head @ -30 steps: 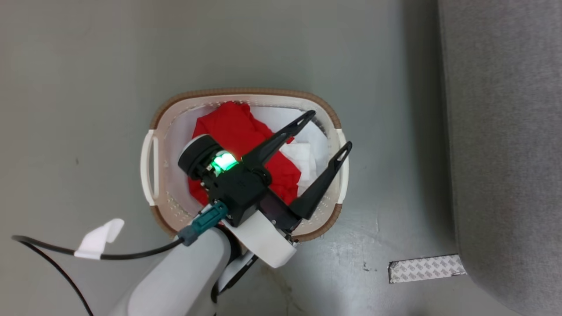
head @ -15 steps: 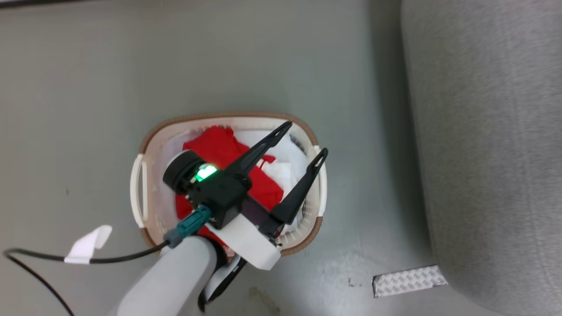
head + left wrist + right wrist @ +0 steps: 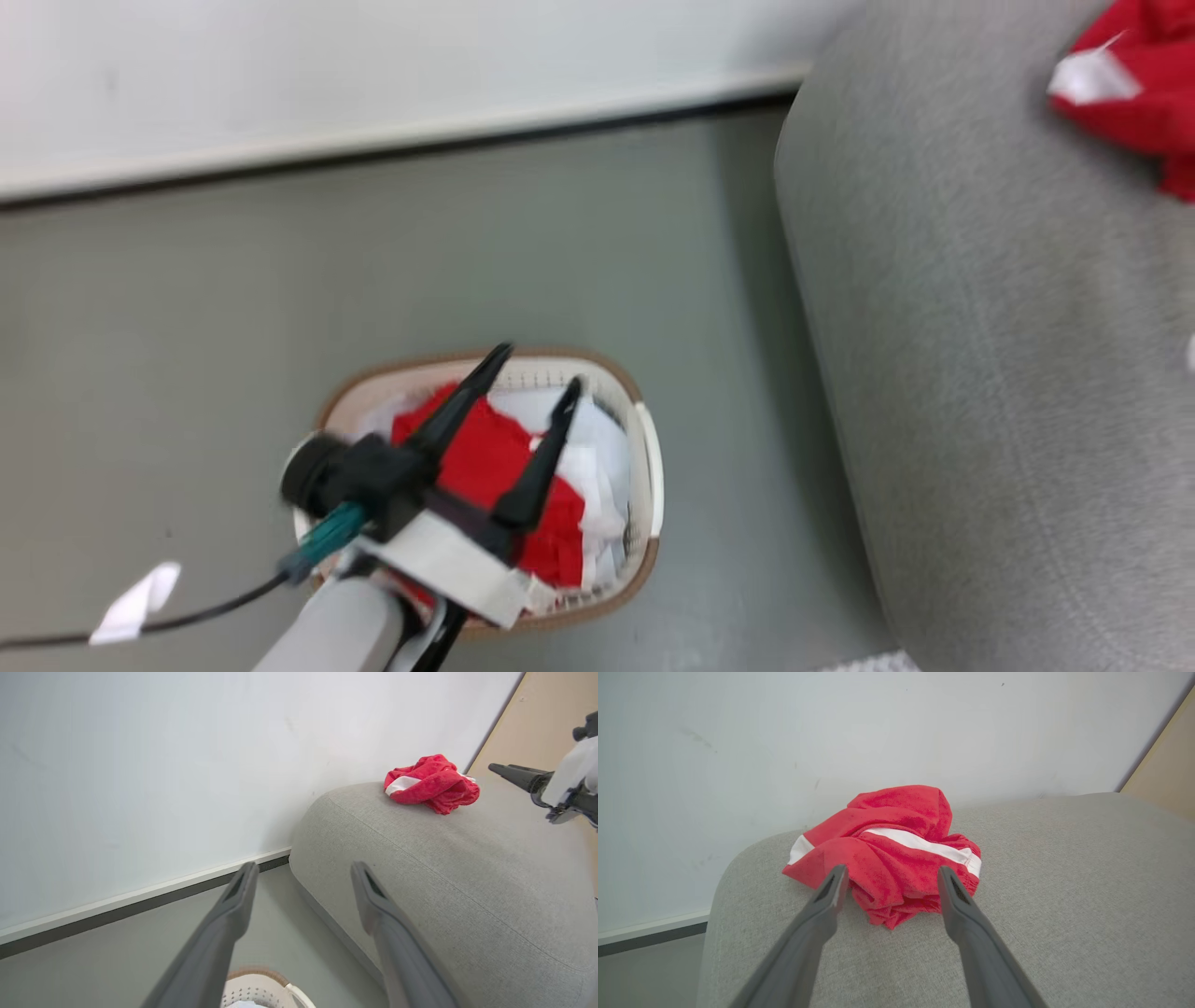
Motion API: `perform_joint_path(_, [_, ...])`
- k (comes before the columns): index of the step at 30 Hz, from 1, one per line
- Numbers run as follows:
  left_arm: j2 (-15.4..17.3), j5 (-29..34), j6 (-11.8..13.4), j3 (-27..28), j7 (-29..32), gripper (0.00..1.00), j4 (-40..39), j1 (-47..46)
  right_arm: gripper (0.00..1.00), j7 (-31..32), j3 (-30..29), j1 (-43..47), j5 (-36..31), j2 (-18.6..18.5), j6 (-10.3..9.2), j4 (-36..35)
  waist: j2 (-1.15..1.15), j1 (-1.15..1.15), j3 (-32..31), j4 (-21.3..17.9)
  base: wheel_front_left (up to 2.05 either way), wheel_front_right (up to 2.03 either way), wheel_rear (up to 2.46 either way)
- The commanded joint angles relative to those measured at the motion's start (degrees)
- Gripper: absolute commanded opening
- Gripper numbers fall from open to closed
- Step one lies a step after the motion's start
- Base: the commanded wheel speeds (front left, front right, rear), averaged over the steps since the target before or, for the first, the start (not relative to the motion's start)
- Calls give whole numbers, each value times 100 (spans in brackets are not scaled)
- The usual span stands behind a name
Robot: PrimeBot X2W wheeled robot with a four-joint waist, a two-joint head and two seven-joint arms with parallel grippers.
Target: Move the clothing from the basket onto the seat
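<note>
Left gripper (image 3: 540,367): fingers spread wide with nothing between them, hanging over the basket (image 3: 651,467), tips up near its far rim; on its own wrist cam they pointed at the wall and the sofa's corner

Right gripper (image 3: 892,870): fingers wide apart too, pinching nothing, tips just short of the banded garment (image 3: 896,858), one either side of its near edge; couldn't swear whether they touched the cloth

Banded garment: red with a white band, crumpled in a loose heap on top of the sofa (image 3: 1064,882), near the rounded corner by the wall

Second garment (image 3: 490,457): red, bunched up inside the basket right under the left fingers; head cam was blurry so no detail on it

White sheet (image 3: 597,467): in the basket as well, next to the second garment on the sofa side

Basket: cream with a brown rim, sat on the floor (image 3: 560,233) just beside the sofa, with a narrow strip of floor between them

Sofa: big, grey, textured, filling the right of the head cam

Left arm: pale forearm came up from the bottom edge, a black cable (image 3: 215,602) with a white tag trailing off to the left

Wall (image 3: 373,65): plain white, pale skirting with a dark strip along the foot
</note>
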Motion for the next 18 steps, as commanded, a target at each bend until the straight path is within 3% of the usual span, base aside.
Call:
perform_joint_path(1, [32, -59, 43, 45, -64, 100, 30, 136, 100, -22, 82, 205, 39, 24, -14, -158, 0, 1, -389, 2, 0, 0, 0])
perform_joint_path(10, [3, -437, 432, 784, -194, 100, 112, 1266, 100, -26, 508, 2110, 387, 483, -14, -2366, 0, 1, -1423, 248, 0, 0, 0])
perform_joint_path(18, [-194, -252, 655, 1989, -197, 100, -299, 2543, 100, 110, 745, 3720, 201, 966, -14, -3719, 0, 1, -2194, 560, 0, 0, 0])
